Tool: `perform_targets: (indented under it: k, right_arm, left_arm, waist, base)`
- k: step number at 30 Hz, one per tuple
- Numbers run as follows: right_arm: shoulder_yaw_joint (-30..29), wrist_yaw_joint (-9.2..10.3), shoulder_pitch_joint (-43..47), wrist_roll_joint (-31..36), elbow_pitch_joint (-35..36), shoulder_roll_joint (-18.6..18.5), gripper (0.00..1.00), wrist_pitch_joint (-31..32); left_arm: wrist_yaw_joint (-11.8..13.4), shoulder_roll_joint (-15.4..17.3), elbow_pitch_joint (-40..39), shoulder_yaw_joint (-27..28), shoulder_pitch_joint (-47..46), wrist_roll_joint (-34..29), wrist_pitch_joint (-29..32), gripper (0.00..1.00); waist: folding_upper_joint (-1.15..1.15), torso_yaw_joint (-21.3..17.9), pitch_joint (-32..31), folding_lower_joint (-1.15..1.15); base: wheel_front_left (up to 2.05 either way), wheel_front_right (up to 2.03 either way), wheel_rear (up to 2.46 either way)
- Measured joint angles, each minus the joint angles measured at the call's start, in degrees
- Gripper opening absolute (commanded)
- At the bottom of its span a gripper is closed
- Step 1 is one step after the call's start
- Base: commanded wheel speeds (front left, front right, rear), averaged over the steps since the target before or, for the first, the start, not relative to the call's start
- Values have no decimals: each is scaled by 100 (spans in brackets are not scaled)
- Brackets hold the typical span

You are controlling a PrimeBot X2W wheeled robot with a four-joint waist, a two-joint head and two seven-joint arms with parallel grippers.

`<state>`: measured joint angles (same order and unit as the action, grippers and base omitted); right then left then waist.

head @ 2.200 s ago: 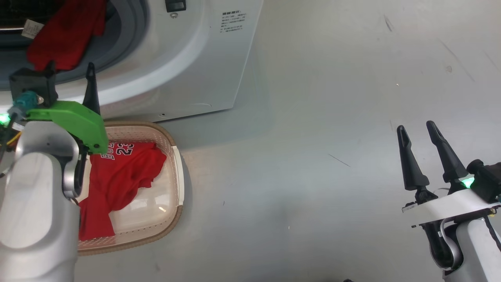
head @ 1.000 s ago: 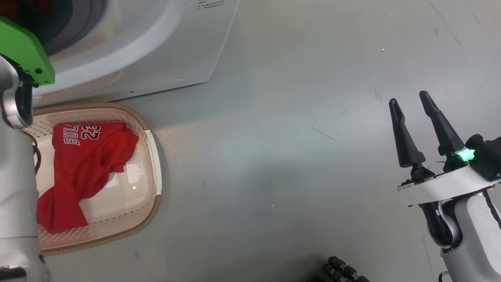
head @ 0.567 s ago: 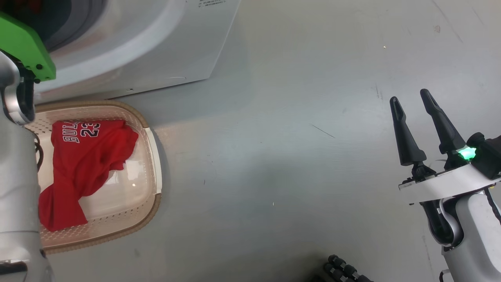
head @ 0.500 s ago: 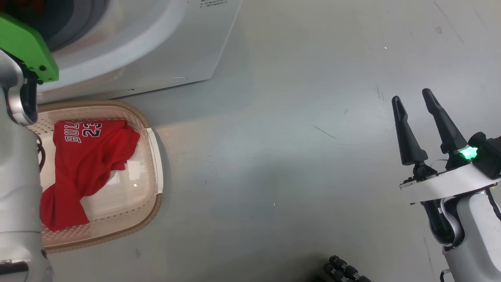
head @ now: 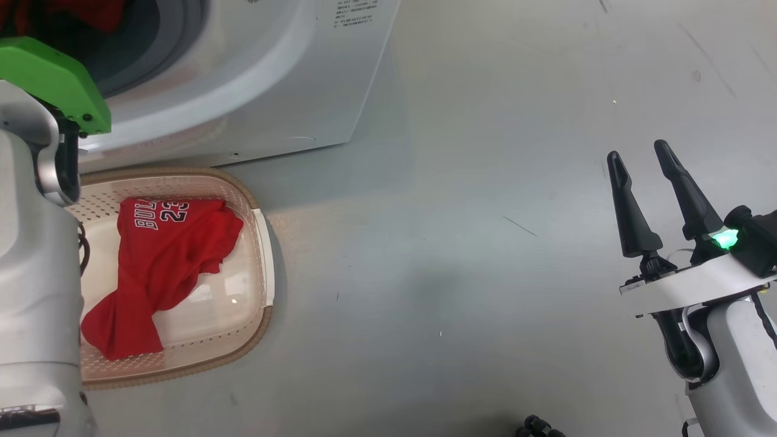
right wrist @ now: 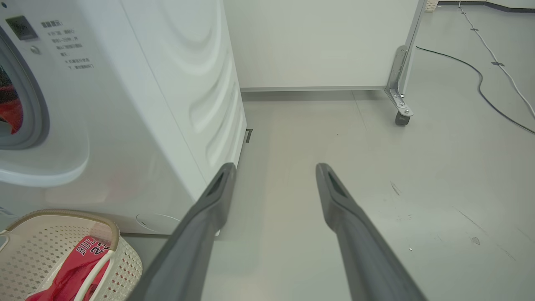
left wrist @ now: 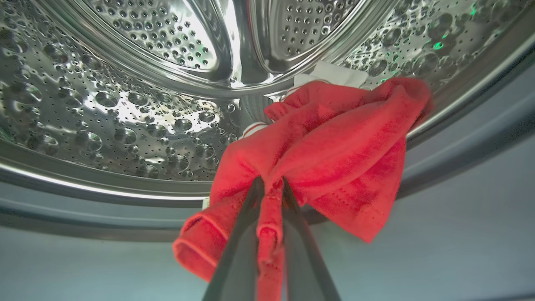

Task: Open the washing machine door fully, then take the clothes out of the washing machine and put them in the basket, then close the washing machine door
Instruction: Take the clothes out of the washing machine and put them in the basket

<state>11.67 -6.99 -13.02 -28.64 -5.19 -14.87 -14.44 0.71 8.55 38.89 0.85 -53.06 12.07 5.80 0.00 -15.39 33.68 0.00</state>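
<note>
Now left jaws pinch bunched fold, perhaps hem, of red garment [left wrist: 334,146] at drum [left wrist: 125,104] lip; cloth soft, light, should drape. Right jaws wide, empty.

Left tool [left wrist: 271,181] pinches red cloth [left wrist: 334,154], apparently at the drum's [left wrist: 125,104] lip.

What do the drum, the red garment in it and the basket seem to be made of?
The drum: polished steel, likely; mirror-bright glints and punched holes. The red garment, pinched by the left gripper: soft matte knit fabric; it folds and shows a stitched hem. The basket: cream plastic, probably; moulded perforations, brown woven-look rim.
</note>
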Motion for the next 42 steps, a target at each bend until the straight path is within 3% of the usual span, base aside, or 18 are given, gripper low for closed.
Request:
perform_targets:
  k: [26, 42]
  right_arm:
    - [-11, 0, 548, 178, -322, 58, 100, 0]
    - [18, 0, 806, 326, -344, 153, 100, 0]
  left_arm:
    - [-454, -341, 122, -238, 1557, 42, -1931, 0]
    - [-505, -437, -682, -375, 2338, -74, -2008, 0]
  waist:
    - [0, 560, -1401, 0]
    - [0, 1026, -2055, 0]
  base:
    - [0, 0, 0]
    - [0, 0, 0]
